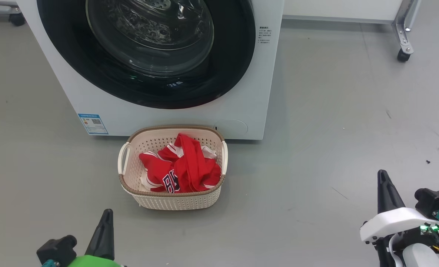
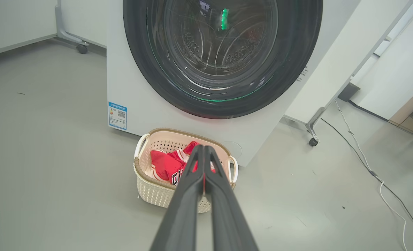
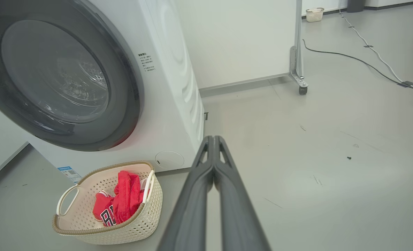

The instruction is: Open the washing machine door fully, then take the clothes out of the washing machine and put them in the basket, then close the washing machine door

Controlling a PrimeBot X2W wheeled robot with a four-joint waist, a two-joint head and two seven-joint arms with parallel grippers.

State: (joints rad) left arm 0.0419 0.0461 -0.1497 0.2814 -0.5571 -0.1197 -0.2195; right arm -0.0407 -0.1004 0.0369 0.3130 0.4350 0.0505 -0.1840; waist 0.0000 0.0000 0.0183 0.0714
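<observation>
Clothes [image 1: 182, 165] lie in basket [image 1: 175, 202], at 6 o'clock of washing machine [image 1: 67, 85]; washing machine door [image 1: 238, 66] looks closed; left gripper [image 1: 107, 217] and right gripper [image 1: 383, 178] closed, empty; final step judged complete; next move: none beyond verifying latch.

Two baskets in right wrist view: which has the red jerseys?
The near basket, brown-rimmed, on the floor before the washing machine, holds the red jerseys. The far basket, across the room, shows no red.

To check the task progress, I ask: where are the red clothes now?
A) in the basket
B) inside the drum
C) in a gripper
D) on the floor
A: the clothes lie heaped inside the basket, which stands in front of the washing machine door.
</observation>
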